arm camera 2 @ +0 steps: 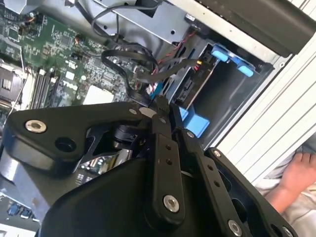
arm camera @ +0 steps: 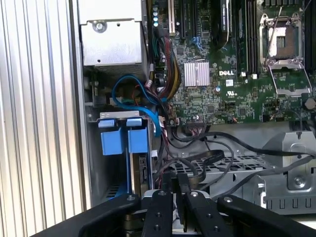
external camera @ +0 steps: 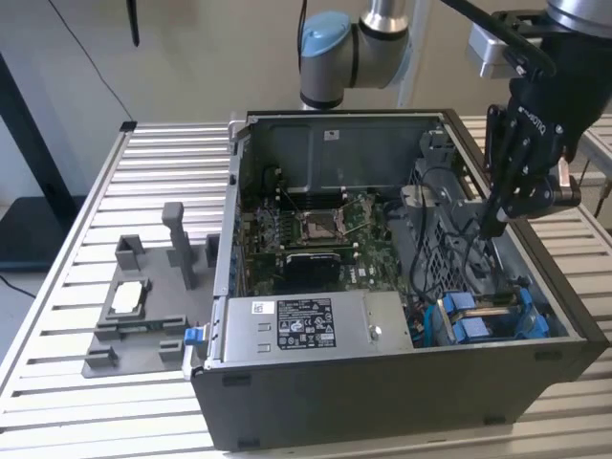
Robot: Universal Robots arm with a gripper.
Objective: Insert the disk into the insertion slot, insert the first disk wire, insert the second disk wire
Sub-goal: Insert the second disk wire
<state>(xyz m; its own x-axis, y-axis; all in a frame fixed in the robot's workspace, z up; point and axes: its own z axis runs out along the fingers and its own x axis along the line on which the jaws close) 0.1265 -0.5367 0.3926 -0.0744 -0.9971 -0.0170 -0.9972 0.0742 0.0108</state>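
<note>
Closest in the exterior view is the dark front wall of the open computer case (external camera: 382, 382), which stands on the slatted counter (external camera: 163, 163). Just behind that wall lies the silver power-supply box (external camera: 306, 325).

Beside the box, in the case's near corner on the exterior view's right, is the disk (external camera: 488, 316). It sits down in its slot, and its bright blue tabs stick out at the slot's mouth.

A bit farther in, the fingers (external camera: 490, 218) reach down along the case's edge on the exterior view's right. They are pressed close together, with only a thin gap showing. I cannot tell if a wire is pinched between the tips.

In the first wrist view the fingers (arm camera: 175, 186) hang over a bunch of black wires (arm camera: 207, 158). The disk (arm camera: 123, 138) is off to one side of them — near, but not touching.

In the second wrist view the tips of the fingers (arm camera 2: 162, 116) are close to the inner end of the disk (arm camera 2: 228, 55), where more wires lie.

Deeper in the case is the green motherboard (external camera: 316, 229).

Out on the counter, by the case's side on the exterior view's left, stands a grey holder (external camera: 143, 316).

Farthest back, the robot arm (external camera: 344, 48) bends over the case's far edge.
</note>
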